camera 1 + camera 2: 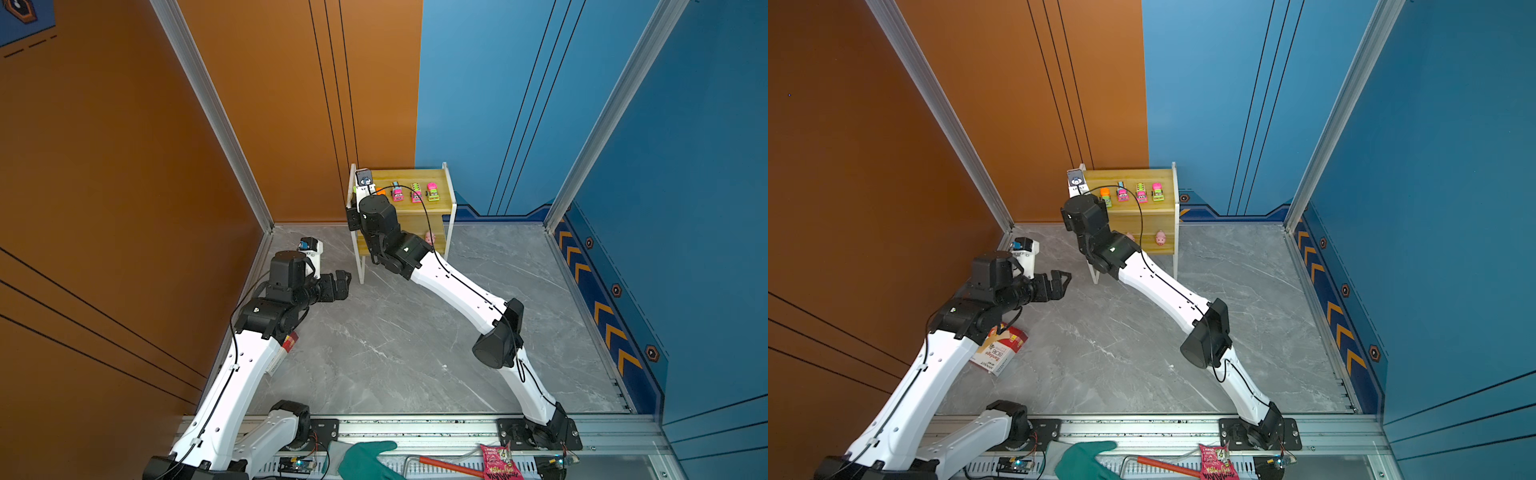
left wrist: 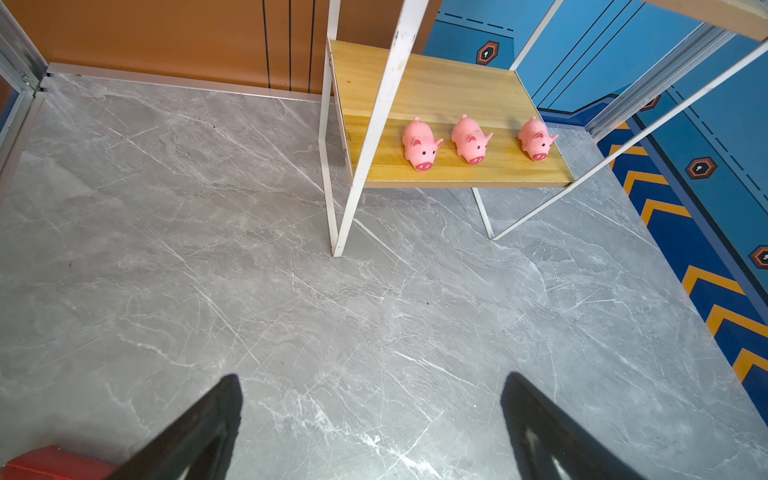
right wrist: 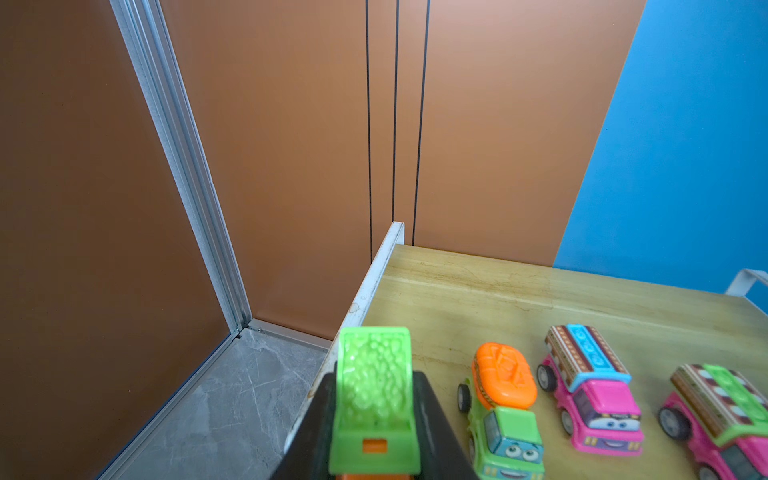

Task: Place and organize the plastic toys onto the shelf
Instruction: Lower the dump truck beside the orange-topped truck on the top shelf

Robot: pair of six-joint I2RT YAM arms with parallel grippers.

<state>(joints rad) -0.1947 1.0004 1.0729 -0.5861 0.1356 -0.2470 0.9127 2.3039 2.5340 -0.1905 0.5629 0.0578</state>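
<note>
Right wrist view: the right hand [image 3: 374, 419] is clamped on a green dump truck [image 3: 374, 374], held at the left edge of the top board of the shelf [image 3: 478, 291], over its white frame rail; whether the wheels touch the wood cannot be told. Just right of it on that board stand an orange-topped green truck [image 3: 503, 399], a pink truck with a blue roof [image 3: 590, 395] and a pink truck with a green roof [image 3: 723, 419], in a row, noses toward the near side. In a top view a pink-and-green truck [image 1: 432, 192] closes the row at the right end. On the lower board three pink pigs [image 2: 469, 139] stand side by side, snouts facing near. The left hand [image 2: 372, 380] hangs with jaws wide apart above the grey marble bench [image 2: 187, 249], near and left of the shelf. A red-and-white bandage box [image 1: 1000, 349] lies on the bench beneath the left arm.
</note>
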